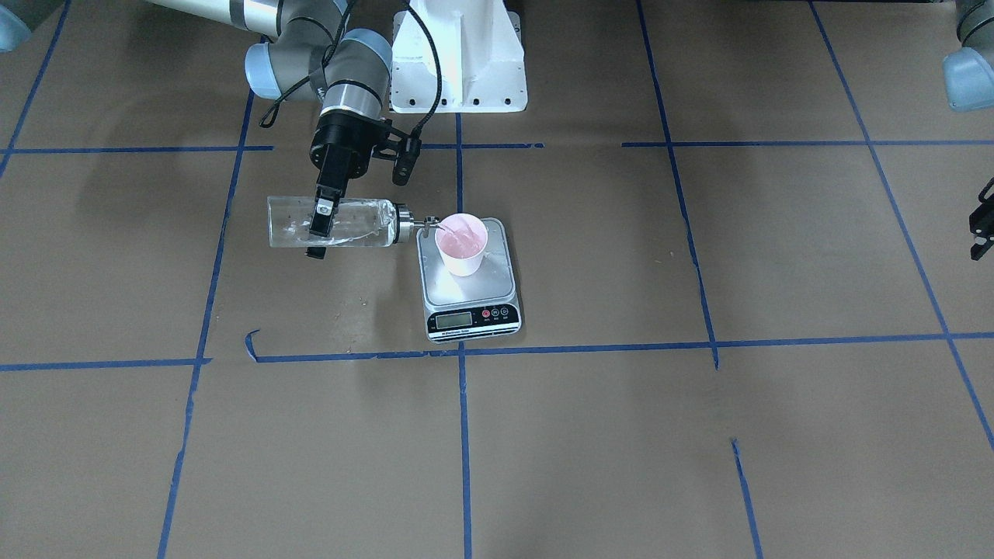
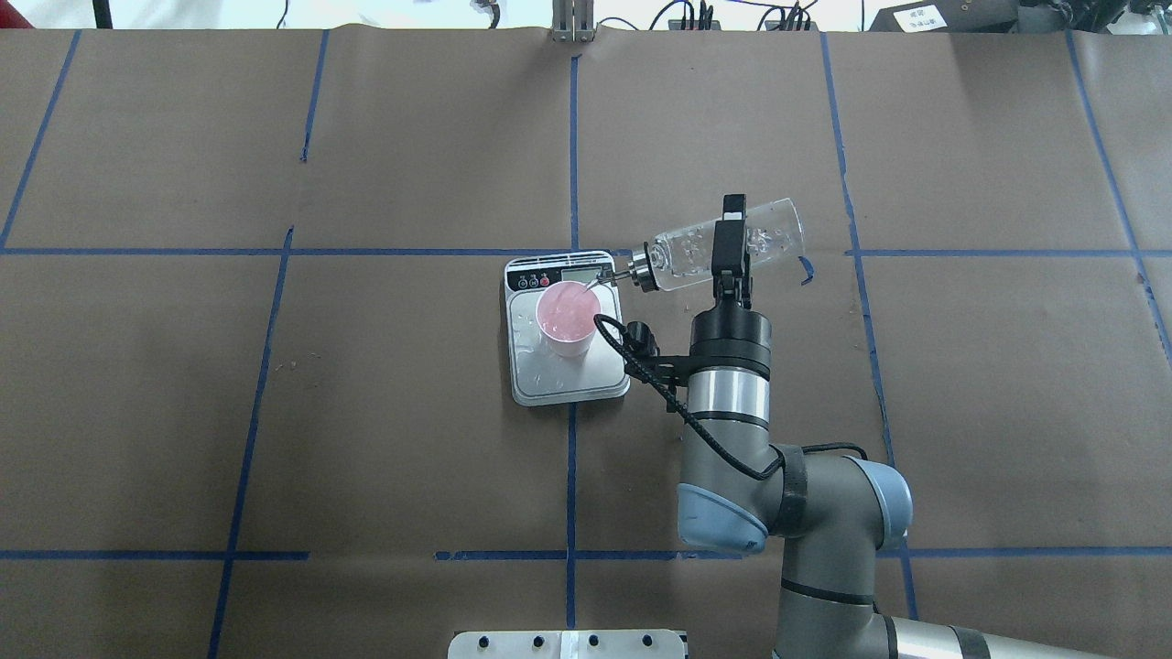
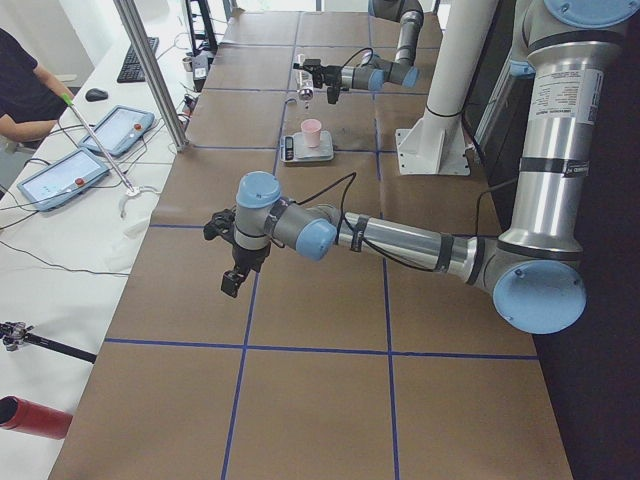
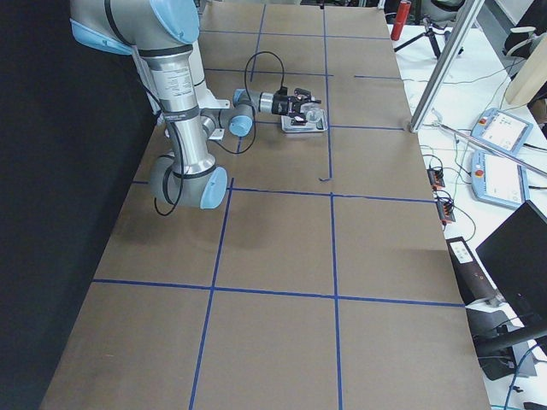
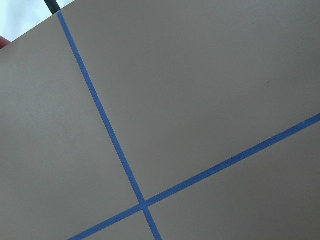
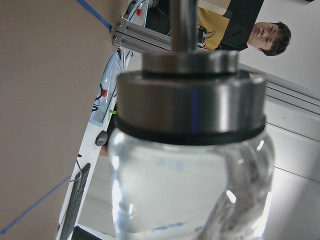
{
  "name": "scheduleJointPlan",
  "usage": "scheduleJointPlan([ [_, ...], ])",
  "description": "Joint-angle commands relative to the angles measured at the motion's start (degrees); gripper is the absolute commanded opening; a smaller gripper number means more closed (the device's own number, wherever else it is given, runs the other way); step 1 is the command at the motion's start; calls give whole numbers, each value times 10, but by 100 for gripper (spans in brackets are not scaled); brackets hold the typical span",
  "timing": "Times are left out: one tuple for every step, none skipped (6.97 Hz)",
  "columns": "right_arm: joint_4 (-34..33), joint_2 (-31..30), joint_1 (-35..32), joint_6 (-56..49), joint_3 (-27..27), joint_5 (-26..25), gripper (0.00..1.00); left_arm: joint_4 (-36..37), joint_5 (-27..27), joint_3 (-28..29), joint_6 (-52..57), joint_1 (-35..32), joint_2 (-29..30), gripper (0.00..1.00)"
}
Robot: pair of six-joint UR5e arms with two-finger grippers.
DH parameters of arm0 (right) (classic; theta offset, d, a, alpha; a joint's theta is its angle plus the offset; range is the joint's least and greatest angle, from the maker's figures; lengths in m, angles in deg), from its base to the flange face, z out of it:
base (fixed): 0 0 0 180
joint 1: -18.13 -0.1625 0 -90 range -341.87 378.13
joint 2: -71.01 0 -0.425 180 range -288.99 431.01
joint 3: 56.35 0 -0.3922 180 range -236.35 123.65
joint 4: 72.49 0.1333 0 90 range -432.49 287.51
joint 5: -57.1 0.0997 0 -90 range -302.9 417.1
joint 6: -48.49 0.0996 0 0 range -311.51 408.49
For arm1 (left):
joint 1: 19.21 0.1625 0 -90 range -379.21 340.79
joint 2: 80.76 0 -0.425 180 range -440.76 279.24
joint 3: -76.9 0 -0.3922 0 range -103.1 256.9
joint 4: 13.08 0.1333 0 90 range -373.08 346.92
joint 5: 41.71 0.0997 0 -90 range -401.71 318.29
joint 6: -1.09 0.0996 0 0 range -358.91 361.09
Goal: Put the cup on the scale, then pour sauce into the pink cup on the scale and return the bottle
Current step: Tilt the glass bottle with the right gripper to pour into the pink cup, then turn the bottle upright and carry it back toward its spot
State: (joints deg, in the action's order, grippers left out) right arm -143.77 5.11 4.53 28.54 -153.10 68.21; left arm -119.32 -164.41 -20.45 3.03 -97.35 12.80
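My right gripper point(image 1: 318, 231) is shut on the clear glass bottle point(image 1: 361, 223) and holds it tipped almost level. The metal spout point(image 1: 427, 225) reaches over the rim of the pale pink cup point(image 1: 462, 244). The cup stands upright on the back of the scale point(image 1: 472, 291), with wet, glistening liquid inside. In the overhead view the bottle point(image 2: 774, 233) lies right of the cup point(image 2: 568, 318) on the scale point(image 2: 577, 380). The bottle's metal collar point(image 6: 192, 100) fills the right wrist view. My left gripper point(image 3: 236, 272) hovers over bare paper far from the scale; it is open.
The white robot base point(image 1: 458, 54) stands behind the scale. Blue tape lines point(image 1: 464, 435) cross the brown paper. Small droplets lie on the scale plate point(image 2: 526, 334). A person point(image 6: 267, 35) and tablets point(image 3: 60, 175) are beyond the table's far edge.
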Motion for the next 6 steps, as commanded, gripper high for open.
scheduleJointPlan([
  [56, -3, 1, 125, 2, 47, 0, 1, 0, -4, -2, 0, 0, 100],
  [91, -3, 1, 177, 3, 76, 0, 1, 1, -5, -2, 0, 1, 100],
  [104, -2, 1, 259, 2, 91, 0, 1, 1, -5, -2, 0, 1, 100],
  [128, -3, 1, 309, -2, 137, 0, 1, 1, -5, -2, 0, 1, 100],
  [173, -3, 1, 313, 0, 142, 0, 1, 1, -4, -2, 0, 5, 100],
  [216, -5, -2, 346, -2, 165, 0, 2, 1, -4, -3, 0, 5, 100],
])
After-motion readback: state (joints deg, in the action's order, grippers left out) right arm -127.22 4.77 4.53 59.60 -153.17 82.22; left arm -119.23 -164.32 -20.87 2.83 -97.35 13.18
